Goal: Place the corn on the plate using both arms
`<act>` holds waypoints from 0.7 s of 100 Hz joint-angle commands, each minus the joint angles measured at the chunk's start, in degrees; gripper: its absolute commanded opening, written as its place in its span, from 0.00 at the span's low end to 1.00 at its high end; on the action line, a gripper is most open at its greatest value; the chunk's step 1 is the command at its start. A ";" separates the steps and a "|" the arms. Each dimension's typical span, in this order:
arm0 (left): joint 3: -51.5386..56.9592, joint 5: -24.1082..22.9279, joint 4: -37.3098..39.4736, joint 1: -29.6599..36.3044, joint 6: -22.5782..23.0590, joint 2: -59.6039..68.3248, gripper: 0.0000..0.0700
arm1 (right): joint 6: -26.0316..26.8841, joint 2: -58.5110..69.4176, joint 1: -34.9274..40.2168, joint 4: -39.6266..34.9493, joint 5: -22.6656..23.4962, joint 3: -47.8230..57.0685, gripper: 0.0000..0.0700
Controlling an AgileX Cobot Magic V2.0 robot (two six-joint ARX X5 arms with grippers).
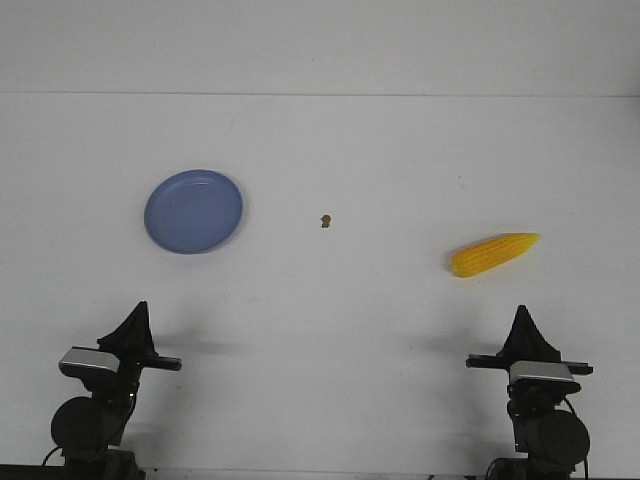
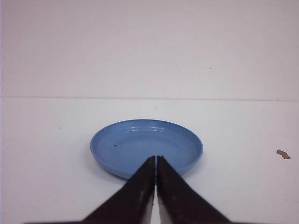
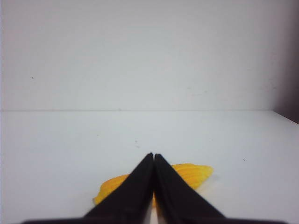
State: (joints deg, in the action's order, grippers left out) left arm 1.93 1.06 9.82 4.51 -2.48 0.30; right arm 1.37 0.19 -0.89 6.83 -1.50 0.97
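The yellow corn [image 1: 493, 253] lies on the white table at the right, its pointed tip toward the right. The blue plate [image 1: 193, 211] sits at the left and holds nothing. My left gripper [image 1: 134, 322] is shut and empty near the front edge, well short of the plate; in the left wrist view the plate [image 2: 131, 144] lies just beyond the gripper [image 2: 155, 157]. My right gripper [image 1: 524, 325] is shut and empty, in front of the corn; in the right wrist view the corn [image 3: 191, 173] is partly hidden behind the closed gripper [image 3: 153, 155].
A tiny brown speck [image 1: 326, 220] lies on the table between the plate and the corn; it also shows in the left wrist view [image 2: 282, 154]. The table's far edge meets a white wall.
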 commanded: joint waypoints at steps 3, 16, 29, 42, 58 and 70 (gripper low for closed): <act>-0.94 -0.02 1.05 -0.02 -0.17 -0.11 0.02 | 0.90 -0.11 -0.15 1.55 0.00 -0.15 0.00; 1.27 -0.02 0.44 -0.02 -4.92 -0.09 0.02 | 2.08 -0.09 -0.15 -0.70 -0.02 1.49 0.00; 5.75 -0.04 -2.38 -0.02 -8.17 0.98 0.02 | 3.41 0.07 -0.15 -6.58 -0.04 6.43 0.00; 13.40 -0.04 -9.11 -0.02 -9.25 5.86 0.02 | 4.31 3.48 -0.15 -14.36 -0.04 14.14 0.00; 26.80 -0.02 -21.07 -0.02 -9.20 16.74 0.02 | 4.61 12.74 -0.20 -27.15 -0.07 27.10 0.00; 38.16 -0.02 -32.28 -0.02 -8.94 26.51 0.02 | 4.61 21.75 -0.20 -36.44 -0.02 36.98 0.00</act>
State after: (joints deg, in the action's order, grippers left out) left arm 34.50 1.06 -17.91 4.51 -11.35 22.57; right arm 5.04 18.02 -0.93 -26.35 -1.54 33.32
